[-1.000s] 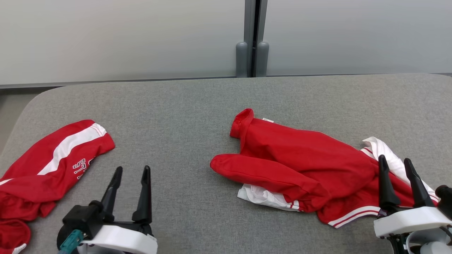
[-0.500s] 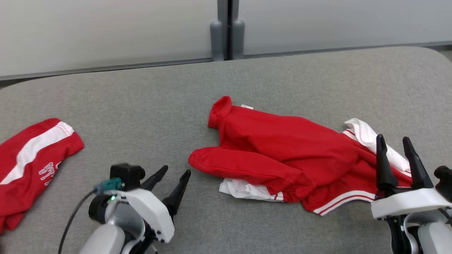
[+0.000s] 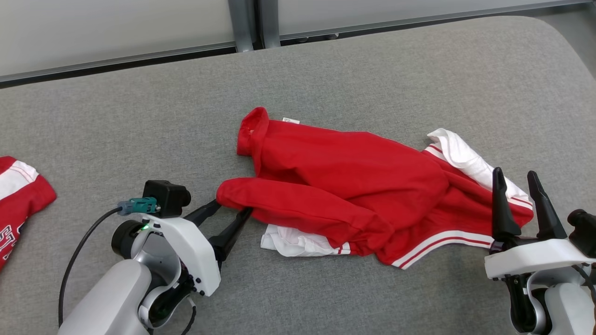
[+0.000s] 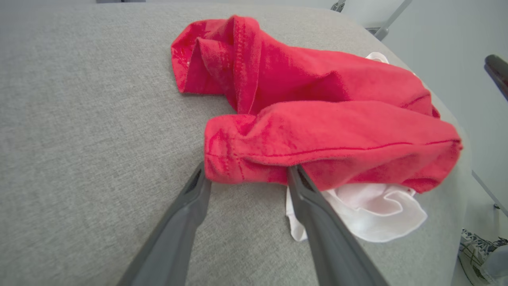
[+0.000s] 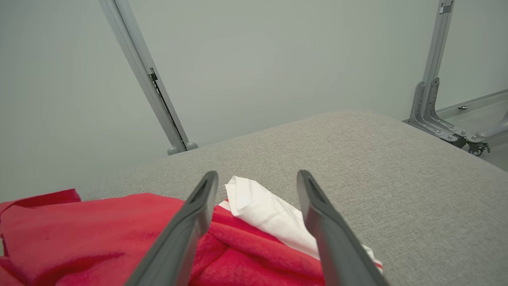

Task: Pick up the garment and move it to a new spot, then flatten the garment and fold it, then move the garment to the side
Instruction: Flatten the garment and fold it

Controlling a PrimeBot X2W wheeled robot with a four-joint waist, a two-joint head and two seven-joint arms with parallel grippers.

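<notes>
A crumpled red garment [image 3: 354, 181] with white trim lies on the grey padded table [image 3: 139, 121], a red sleeve sticking out to the left. My left gripper [image 3: 230, 209] stands open at that sleeve's end, its fingertips on either side of the red cuff [image 4: 238, 159] without closing on it. At the garment's right end my right gripper [image 3: 514, 176] is open, fingers up, above the white part [image 5: 262, 214] and holding nothing.
A second red and white garment [image 3: 18, 200] lies at the table's left edge. A pale wall with grey metal posts [image 3: 242, 23] runs behind the table. Bare grey surface lies in front of and behind the garment.
The head camera has swung right and down, shifting the whole picture left. My left arm has turned and reached right, bringing its open fingers to the sleeve's end. The right gripper has moved a little to the right.
</notes>
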